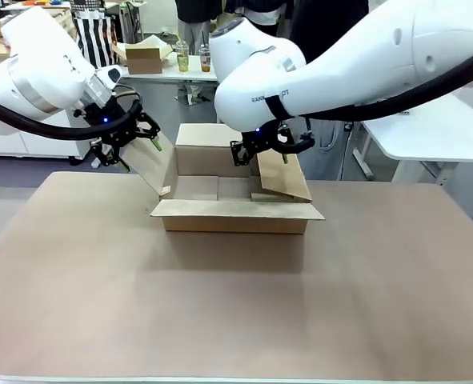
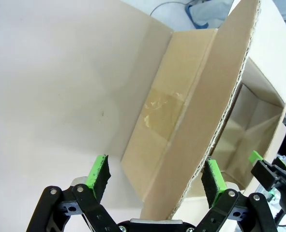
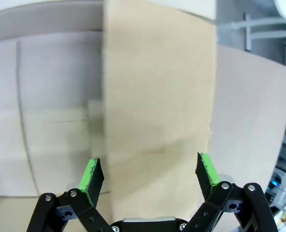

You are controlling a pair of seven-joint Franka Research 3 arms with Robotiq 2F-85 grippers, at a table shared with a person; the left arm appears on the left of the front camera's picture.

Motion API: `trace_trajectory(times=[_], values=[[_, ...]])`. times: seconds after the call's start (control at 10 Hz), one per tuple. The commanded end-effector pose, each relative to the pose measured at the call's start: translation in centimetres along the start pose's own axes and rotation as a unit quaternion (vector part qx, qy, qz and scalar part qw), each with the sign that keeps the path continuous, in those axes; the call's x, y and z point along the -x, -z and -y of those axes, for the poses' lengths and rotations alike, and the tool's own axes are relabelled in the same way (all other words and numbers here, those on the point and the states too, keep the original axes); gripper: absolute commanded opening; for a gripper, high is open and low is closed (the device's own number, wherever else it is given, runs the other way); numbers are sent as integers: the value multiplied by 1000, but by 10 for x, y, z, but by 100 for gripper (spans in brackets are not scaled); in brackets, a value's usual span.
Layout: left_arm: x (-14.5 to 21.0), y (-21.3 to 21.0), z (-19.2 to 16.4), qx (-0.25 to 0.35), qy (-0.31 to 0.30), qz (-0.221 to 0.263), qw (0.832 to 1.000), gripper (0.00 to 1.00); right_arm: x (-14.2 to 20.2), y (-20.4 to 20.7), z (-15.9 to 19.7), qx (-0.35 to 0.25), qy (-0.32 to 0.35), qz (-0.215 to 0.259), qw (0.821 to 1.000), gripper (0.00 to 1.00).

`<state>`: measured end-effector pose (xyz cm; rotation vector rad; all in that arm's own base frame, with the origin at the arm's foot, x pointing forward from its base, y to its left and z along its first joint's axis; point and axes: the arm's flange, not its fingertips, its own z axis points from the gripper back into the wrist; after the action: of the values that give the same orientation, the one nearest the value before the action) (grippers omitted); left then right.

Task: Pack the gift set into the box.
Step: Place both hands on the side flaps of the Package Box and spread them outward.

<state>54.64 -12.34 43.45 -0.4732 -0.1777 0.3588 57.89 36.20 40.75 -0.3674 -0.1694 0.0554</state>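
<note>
The box (image 1: 234, 216), a shallow brown cardboard carton, sits open at the far middle of the table with its left and front flaps spread. I see nothing inside it; the gift set is out of view. My left gripper (image 1: 122, 144) is open at the box's left flap (image 1: 150, 166), and in the left wrist view that flap's edge (image 2: 201, 145) runs between the open green pads (image 2: 98, 173). My right gripper (image 1: 270, 150) is open over the right flap (image 1: 284, 178), which lies between its pads (image 3: 90, 175) in the right wrist view (image 3: 157, 121).
The tan table (image 1: 220, 304) stretches wide in front of the box. Behind it stand white tables (image 1: 436, 132), one holding a small carton (image 1: 144, 58) and cups, with people standing farther back.
</note>
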Motion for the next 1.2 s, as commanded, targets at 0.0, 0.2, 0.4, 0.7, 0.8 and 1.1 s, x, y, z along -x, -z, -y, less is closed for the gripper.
trace_trajectory(times=[0.0,0.2,0.4,0.7,0.8,1.1], values=[[1,0,1,-8,-4,0,1000,100,2,-5,26,31,4,-4,1000,100],[1,0,1,-8,-4,0,1000,100,8,-26,66,4,42,16,999,100],[1,0,1,-8,-4,0,1000,100,8,-35,99,-38,69,20,997,100],[1,0,1,-8,-4,0,1000,100,17,-20,144,-131,80,-1,988,100],[1,0,1,-8,-4,0,1000,100,24,-14,160,-155,94,-4,983,100],[1,0,1,-8,-4,0,1000,100,46,7,202,-187,142,-6,972,100]])
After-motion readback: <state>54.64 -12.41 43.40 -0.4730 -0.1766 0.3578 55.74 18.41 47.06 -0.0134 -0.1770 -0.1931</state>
